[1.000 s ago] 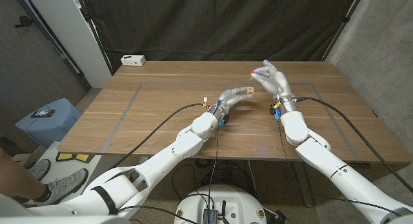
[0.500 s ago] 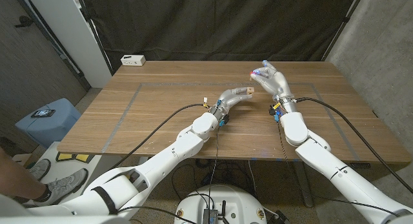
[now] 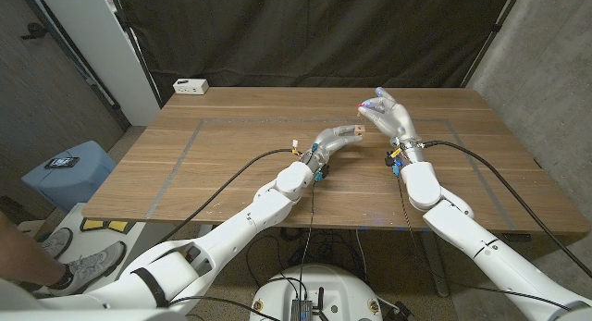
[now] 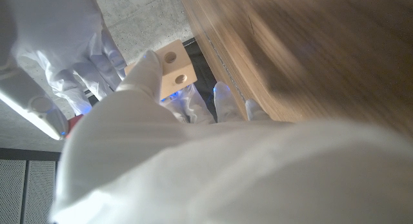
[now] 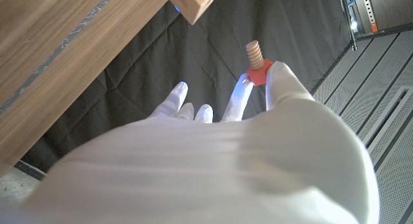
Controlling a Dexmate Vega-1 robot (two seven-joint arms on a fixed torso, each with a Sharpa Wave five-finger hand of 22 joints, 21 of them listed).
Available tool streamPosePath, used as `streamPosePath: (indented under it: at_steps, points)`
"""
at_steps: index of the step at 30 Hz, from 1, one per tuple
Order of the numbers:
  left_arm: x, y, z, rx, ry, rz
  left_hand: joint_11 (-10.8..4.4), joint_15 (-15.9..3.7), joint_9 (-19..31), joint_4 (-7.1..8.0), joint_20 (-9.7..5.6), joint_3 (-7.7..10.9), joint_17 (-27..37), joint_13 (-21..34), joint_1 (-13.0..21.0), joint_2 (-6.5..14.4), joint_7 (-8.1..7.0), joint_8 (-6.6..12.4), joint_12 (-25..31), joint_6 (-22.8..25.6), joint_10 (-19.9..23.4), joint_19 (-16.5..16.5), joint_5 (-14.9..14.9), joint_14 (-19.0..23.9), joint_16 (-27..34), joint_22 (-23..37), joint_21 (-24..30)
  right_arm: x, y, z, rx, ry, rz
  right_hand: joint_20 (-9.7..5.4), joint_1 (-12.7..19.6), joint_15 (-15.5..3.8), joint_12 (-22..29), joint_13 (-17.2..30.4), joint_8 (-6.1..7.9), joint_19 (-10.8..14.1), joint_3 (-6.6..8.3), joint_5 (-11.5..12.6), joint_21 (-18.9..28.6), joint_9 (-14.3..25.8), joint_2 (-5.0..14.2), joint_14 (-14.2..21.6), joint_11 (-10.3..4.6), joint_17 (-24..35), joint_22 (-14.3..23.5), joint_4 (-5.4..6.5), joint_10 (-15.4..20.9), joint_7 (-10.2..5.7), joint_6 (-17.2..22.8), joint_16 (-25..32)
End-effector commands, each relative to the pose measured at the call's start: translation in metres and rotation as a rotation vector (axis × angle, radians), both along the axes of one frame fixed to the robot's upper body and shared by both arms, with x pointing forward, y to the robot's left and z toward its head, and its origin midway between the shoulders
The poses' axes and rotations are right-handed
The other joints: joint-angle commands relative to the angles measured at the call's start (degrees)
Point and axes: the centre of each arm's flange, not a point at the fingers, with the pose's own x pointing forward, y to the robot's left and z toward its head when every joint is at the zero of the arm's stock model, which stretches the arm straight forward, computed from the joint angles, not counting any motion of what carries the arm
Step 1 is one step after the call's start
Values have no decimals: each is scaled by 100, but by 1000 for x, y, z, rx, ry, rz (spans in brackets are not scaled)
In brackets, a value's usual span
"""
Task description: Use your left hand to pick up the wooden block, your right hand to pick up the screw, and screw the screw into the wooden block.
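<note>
My left hand point(image 3: 335, 138) holds a small pale wooden block point(image 3: 356, 129) above the middle of the table; the left wrist view shows the block point(image 4: 175, 67) with two round holes in it, gripped at my fingertips point(image 4: 147, 62). My right hand point(image 3: 388, 115) is raised just right of the block and pinches a screw with a red head point(image 3: 366, 104). In the right wrist view the screw point(image 5: 255, 60) has a tan threaded shaft pointing out from my fingers, a short gap from the block's corner point(image 5: 193, 3). Screw and block are apart.
The wooden table point(image 3: 231, 164) carries grey tape lines. A small white box point(image 3: 191, 86) sits at the far left corner. A black curtain hangs behind. A blue stool point(image 3: 69, 168) and a person's shoe point(image 3: 83, 264) are left of the table.
</note>
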Motion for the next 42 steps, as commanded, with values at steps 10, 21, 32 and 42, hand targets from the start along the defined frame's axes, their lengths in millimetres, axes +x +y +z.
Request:
streamPosePath:
  at_steps: [10,21,32,42]
  points:
    - [-3,2,0,-4,-9,4,-10,-466,27,37,16,1,-4,12,42,1,-2,29,-5,-9,39,24,18,16,14,14,24,1,2,-5,-13,-3,-11,-28,-4,6,4,18,41,-17,-41,46,0,5,61,36,-14,20,20,-19,7,29,-1,3]
    - [-4,2,-1,-16,2,-1,-10,-463,27,39,15,-6,-4,15,45,3,-1,33,-8,-4,42,23,18,10,12,14,23,3,1,-8,-14,-8,-21,-34,1,-6,4,18,53,-9,-59,57,3,9,73,40,-19,20,20,-28,9,7,-7,4]
    - [-2,1,-2,-27,27,-12,-12,-463,27,36,20,-9,-4,20,62,11,-2,28,-14,-17,40,18,20,-4,7,14,21,3,0,-10,-6,-14,-33,-48,-44,2,4,19,55,-13,-97,69,2,15,95,40,-13,25,21,-7,7,-36,-45,6]
    - [-1,-1,-1,-23,42,-19,-12,-447,27,35,48,-10,-4,23,75,20,-2,20,-22,-38,28,1,23,-23,0,14,15,8,-1,-11,-4,-15,-36,-47,-83,9,2,19,57,-14,-129,86,2,19,115,38,-4,29,21,9,0,-76,-77,7]
